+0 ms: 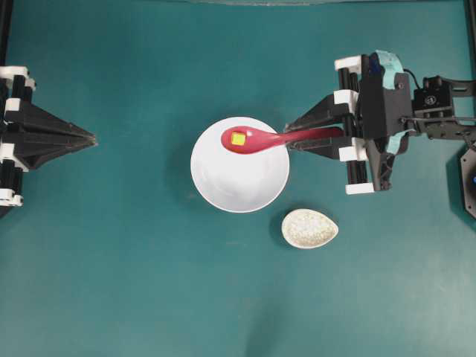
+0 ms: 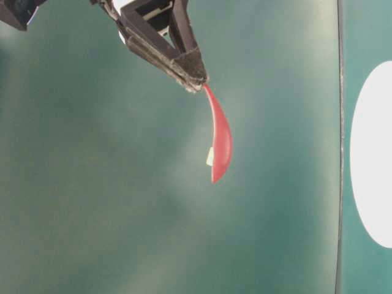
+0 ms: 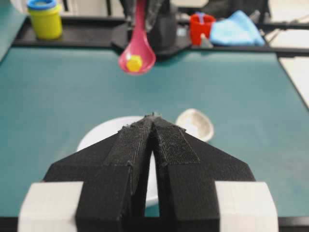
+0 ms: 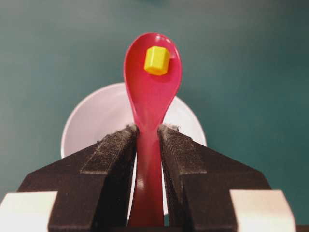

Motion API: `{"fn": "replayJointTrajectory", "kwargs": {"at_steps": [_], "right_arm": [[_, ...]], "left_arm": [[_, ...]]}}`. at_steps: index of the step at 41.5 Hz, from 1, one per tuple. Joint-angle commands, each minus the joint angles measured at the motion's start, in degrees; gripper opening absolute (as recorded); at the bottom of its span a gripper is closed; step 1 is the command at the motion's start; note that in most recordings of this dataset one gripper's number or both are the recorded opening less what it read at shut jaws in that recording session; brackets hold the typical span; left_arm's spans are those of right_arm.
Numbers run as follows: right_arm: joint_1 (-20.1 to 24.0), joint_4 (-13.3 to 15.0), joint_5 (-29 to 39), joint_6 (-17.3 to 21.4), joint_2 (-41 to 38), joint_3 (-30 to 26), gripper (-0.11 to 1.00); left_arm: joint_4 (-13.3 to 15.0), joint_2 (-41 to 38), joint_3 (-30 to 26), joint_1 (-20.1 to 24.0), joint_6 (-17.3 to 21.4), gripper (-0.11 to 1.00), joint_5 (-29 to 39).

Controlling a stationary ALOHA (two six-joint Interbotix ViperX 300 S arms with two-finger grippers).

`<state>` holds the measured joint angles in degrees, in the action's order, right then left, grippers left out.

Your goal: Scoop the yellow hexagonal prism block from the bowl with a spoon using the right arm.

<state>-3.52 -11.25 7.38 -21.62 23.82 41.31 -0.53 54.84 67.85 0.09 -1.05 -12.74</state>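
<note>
My right gripper is shut on the handle of the pink-red spoon. The yellow hexagonal prism block lies in the spoon's scoop. The spoon hangs in the air above the upper part of the white bowl, and the bowl's inside looks bare. At the far left my left gripper is shut on nothing, well apart from the bowl.
A small speckled beige oval dish lies just right of and below the bowl. Beyond the mat's far edge in the left wrist view stand a yellow tub, a red cup and a blue cloth.
</note>
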Motion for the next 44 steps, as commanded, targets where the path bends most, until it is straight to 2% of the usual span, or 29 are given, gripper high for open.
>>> {"fn": "replayJointTrajectory", "kwargs": {"at_steps": [1,44], "right_arm": [[0.1,0.1,-0.7,-0.1,0.5,-1.1,0.24],[0.1,0.1,-0.7,-0.1,-0.8,-0.9,0.24]], "left_arm": [[-0.1,-0.5,-1.3,0.0,0.0,0.00,-0.6],[-0.1,-0.6,-1.4,0.0,0.6,0.00,-0.7]]}}
